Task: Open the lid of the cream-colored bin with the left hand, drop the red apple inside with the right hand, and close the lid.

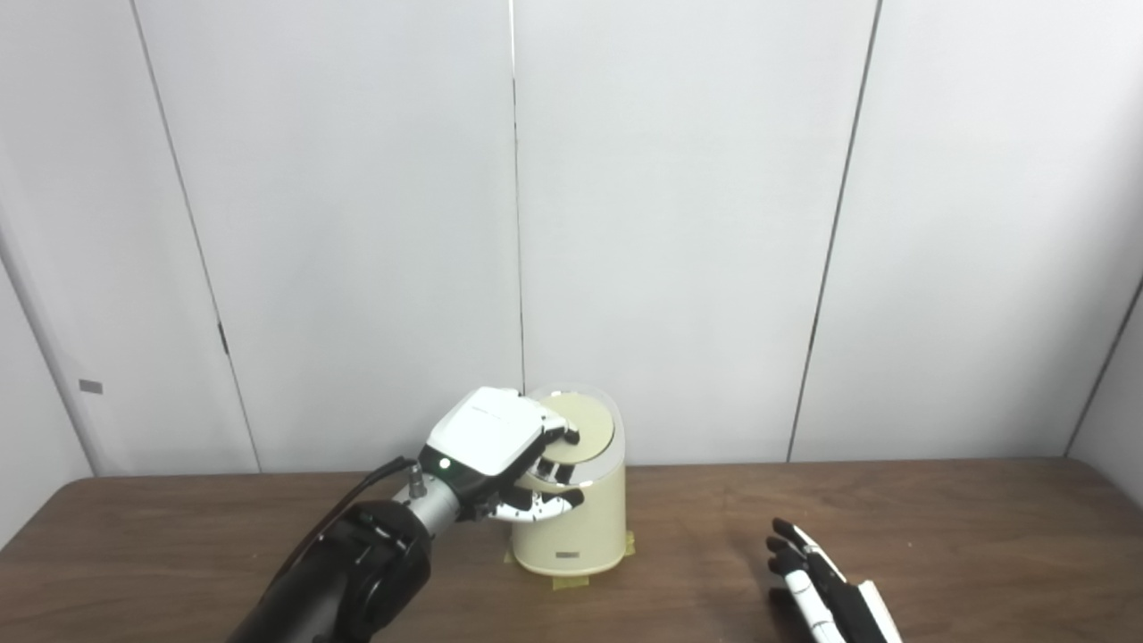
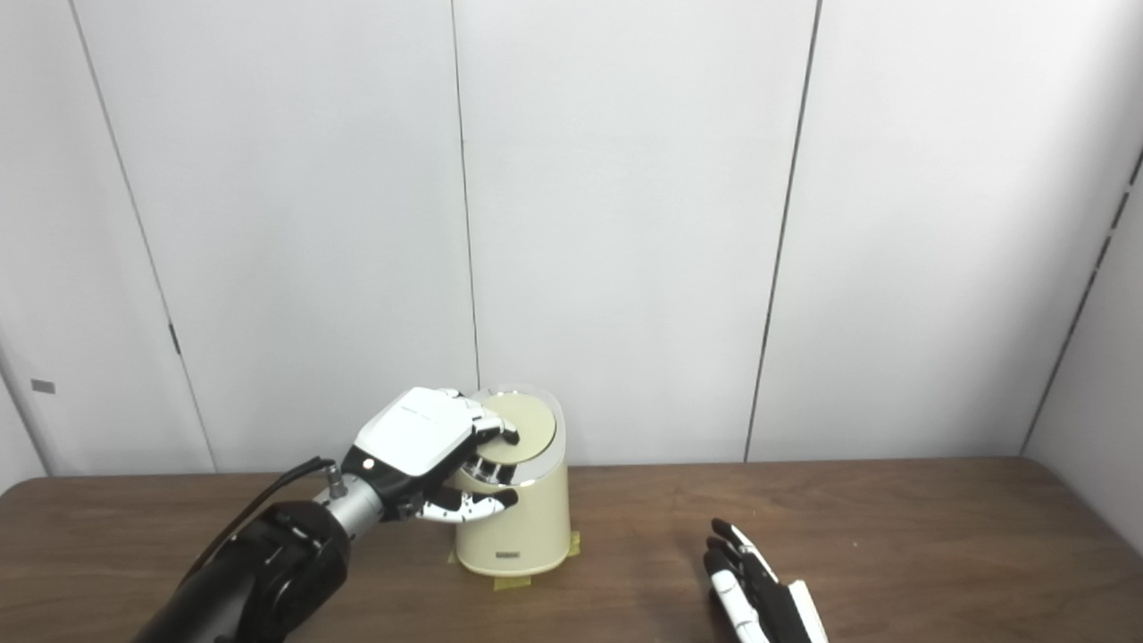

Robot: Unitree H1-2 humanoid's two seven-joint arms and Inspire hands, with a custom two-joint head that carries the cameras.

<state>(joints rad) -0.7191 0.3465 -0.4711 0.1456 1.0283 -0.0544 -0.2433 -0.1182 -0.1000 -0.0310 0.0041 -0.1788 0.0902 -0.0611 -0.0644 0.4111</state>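
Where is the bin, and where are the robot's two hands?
cream-colored bin (image 1: 571,527): left eye view, front wall.
left hand (image 1: 487,438): left eye view, white back of the hand, at the lid.
right hand (image 2: 755,594): right eye view, its back, by the table's near edge.

The left hand (image 1: 496,451) is raised on its black forearm, back upward, fingers (image 1: 561,437) curled forward and thumb stretched beneath them. The right hand (image 2: 755,589) lies low, fingers straight and slightly apart, holding nothing.
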